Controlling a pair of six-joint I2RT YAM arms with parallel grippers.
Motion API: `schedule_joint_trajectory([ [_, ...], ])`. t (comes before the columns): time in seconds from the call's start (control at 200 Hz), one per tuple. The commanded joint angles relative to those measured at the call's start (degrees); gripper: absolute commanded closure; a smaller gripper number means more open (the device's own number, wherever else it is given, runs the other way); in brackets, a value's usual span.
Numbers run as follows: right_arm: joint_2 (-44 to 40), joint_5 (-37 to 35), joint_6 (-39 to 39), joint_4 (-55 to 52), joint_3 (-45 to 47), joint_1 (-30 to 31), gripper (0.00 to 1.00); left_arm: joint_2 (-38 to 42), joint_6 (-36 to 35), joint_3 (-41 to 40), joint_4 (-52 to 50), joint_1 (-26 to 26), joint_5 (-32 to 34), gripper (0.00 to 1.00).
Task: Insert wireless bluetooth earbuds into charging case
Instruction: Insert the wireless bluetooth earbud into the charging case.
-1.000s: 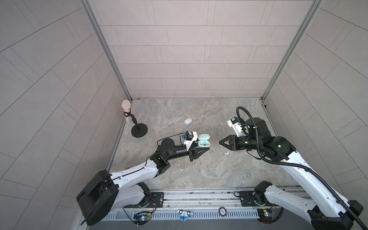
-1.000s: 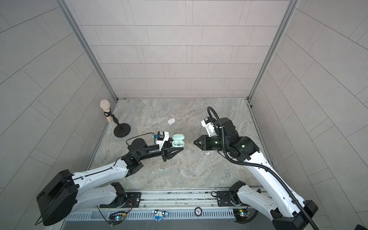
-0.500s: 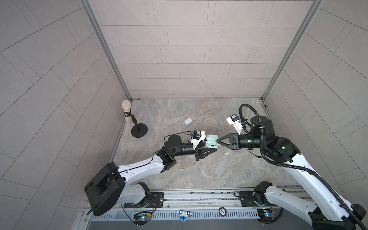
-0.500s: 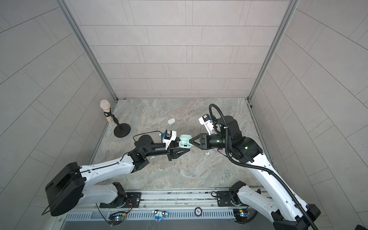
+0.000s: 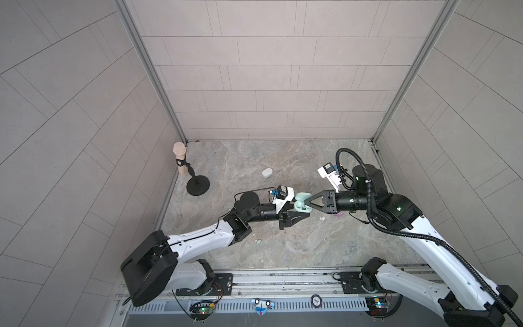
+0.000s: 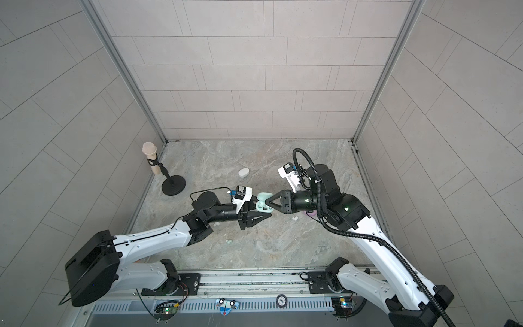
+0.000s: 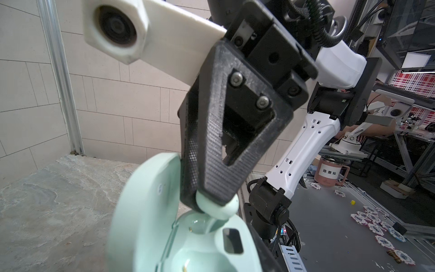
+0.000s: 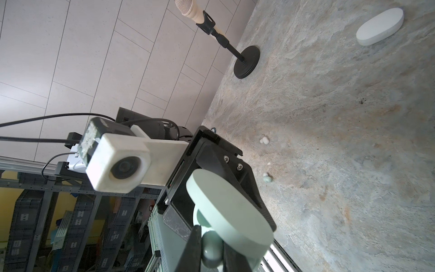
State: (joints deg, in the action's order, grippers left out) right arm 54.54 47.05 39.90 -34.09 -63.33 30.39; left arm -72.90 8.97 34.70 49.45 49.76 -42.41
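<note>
My left gripper (image 5: 300, 209) is shut on an open mint-green charging case (image 5: 301, 202), held above the floor in both top views. The right gripper (image 5: 306, 201) is shut on a mint-green earbud (image 8: 211, 250) and meets the case from the right. In the left wrist view that earbud (image 7: 217, 208) sits at the rim of the case's far socket (image 7: 195, 223), pinched by the right fingers (image 7: 211, 164). The case's lid (image 7: 146, 212) stands open beside them. The near socket looks empty.
A shut white case (image 5: 267, 172) lies further back. Loose earbuds lie on the stone floor: a mint one (image 5: 258, 241), a white one (image 5: 406, 218) and another white one (image 6: 217, 223). A lilac case (image 6: 311, 213) peeks from under the right arm. A microphone stand (image 5: 197, 185) is at the left wall.
The grippers have come together: the left carried the case to the right, and the right moved left until its earbud reached the open case. Both stayed shut.
</note>
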Motion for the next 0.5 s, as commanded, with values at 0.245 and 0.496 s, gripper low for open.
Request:
schedule_joint_trajectory([
  [0.245,-0.1,0.0,-0.4,0.4,-0.1,0.7,0.91,2.7,-1.2,1.2,1.3,0.4,-0.9,0.91],
  [0.496,0.0,-1.0,-1.0,-0.1,-0.9,0.7,0.74,2.7,-1.1,0.9,1.2,0.4,-1.0,0.91],
])
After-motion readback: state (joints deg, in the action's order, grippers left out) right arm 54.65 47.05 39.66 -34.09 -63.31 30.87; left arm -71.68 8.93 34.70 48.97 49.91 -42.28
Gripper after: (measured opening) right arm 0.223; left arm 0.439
